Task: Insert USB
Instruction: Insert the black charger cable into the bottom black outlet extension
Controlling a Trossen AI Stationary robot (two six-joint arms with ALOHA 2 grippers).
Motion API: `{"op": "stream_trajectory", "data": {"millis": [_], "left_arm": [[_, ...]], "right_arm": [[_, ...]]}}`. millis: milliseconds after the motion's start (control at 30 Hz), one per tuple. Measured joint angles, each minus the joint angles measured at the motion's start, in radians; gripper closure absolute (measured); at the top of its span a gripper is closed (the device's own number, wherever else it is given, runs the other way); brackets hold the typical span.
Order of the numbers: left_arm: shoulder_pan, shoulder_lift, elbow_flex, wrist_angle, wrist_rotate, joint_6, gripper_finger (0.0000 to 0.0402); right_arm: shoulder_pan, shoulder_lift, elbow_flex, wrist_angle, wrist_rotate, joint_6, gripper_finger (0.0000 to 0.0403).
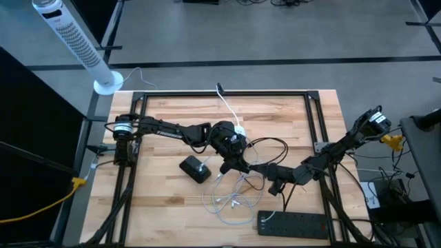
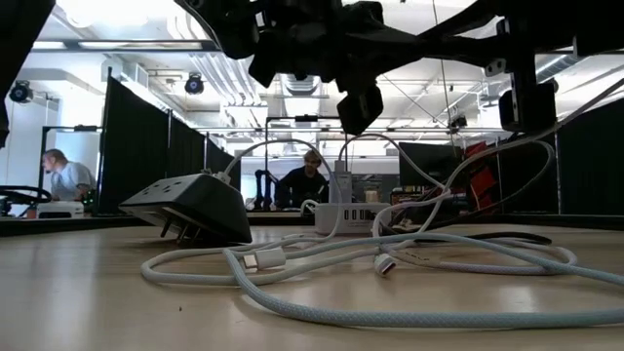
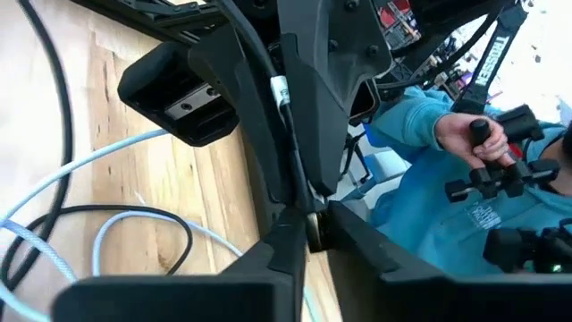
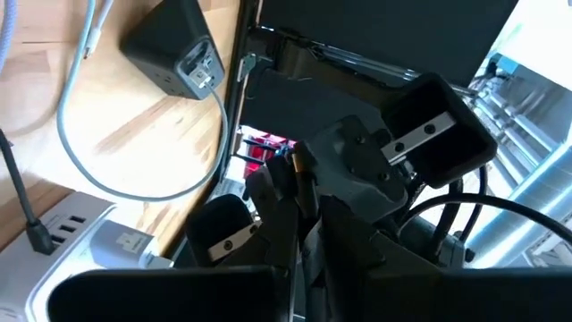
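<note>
Handover mid-air: left hand [image 1: 236,164] and right hand [image 1: 252,166] both pinched on black cable [image 3: 288,134] above desk [image 1: 165,110]. Regrip near plug, align with charger [image 1: 195,168].

Two dark jointed arms [image 1: 172,129], black cables, silver finger plates.

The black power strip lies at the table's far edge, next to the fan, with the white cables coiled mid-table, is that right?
Not quite. The high view shows the power strip at the table's near edge, toward the right arm's side, far from the fan. The white cables do lie coiled mid-table.
</note>
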Motion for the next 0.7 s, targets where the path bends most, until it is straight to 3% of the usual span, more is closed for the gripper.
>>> {"op": "stream_trajectory", "data": {"millis": [300, 433, 700], "left_arm": [[0.0, 0.0, 0.0, -0.038, -0.093, 0.123, 0.038], [-0.001, -0.004, 0.002, -0.097, -0.171, 0.206, 0.0399], [-0.002, -0.009, 0.003, -0.154, -0.263, 0.282, 0.0398]], "right_arm": [[0.007, 0.001, -0.002, -0.026, 0.055, 0.123, 0.0372], [0.005, 0.002, -0.002, -0.03, 0.067, 0.194, 0.0311], [0.006, 0.0, -0.003, -0.034, 0.137, 0.458, 0.0197]]}}
